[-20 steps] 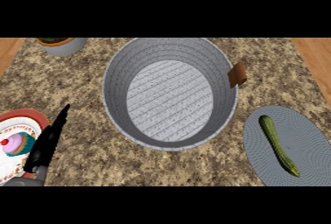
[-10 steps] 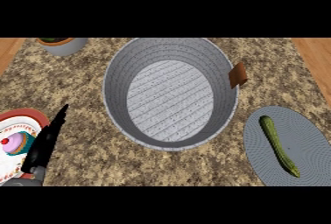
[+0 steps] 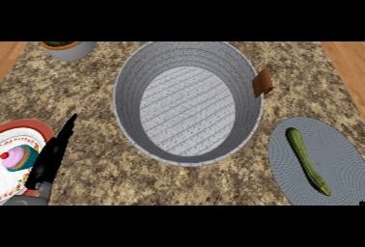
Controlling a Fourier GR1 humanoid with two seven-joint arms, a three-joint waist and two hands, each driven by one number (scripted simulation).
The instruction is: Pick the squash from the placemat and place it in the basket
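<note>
Change: a dark fingertip of my right hand has newly come into view at the near right corner; squash, basket and my left arm sit as they did.
Squash: long green squash (image 3: 307, 161) lies lengthwise on the grey placemat (image 3: 342, 164) at near right, untouched.
Basket: big grey basket (image 3: 188, 101) stands mid-table, just left of the placemat, with a brown tag (image 3: 262, 83) on its right rim; nothing is in it.
Left robot hand: left robot hand (image 3: 51, 157) shows at near left, fingers straight and pressed together, pointing far, holding nothing, resting by the plate (image 3: 32, 128) with the cupcake (image 3: 19, 157).
Right robot hand: I see just a dark fingertip of it at the near right corner, so I cannot tell its state.
Other: grey pot (image 3: 70, 49) at far left on the table (image 3: 107, 169).
Progress: I judge the pick not yet begun.
Risk: the squash is thin and lies near the placemat's near edge; I think a reach coming in askew could roll it off the mat. Carried low, it could catch the basket's tall rim or the tag.
</note>
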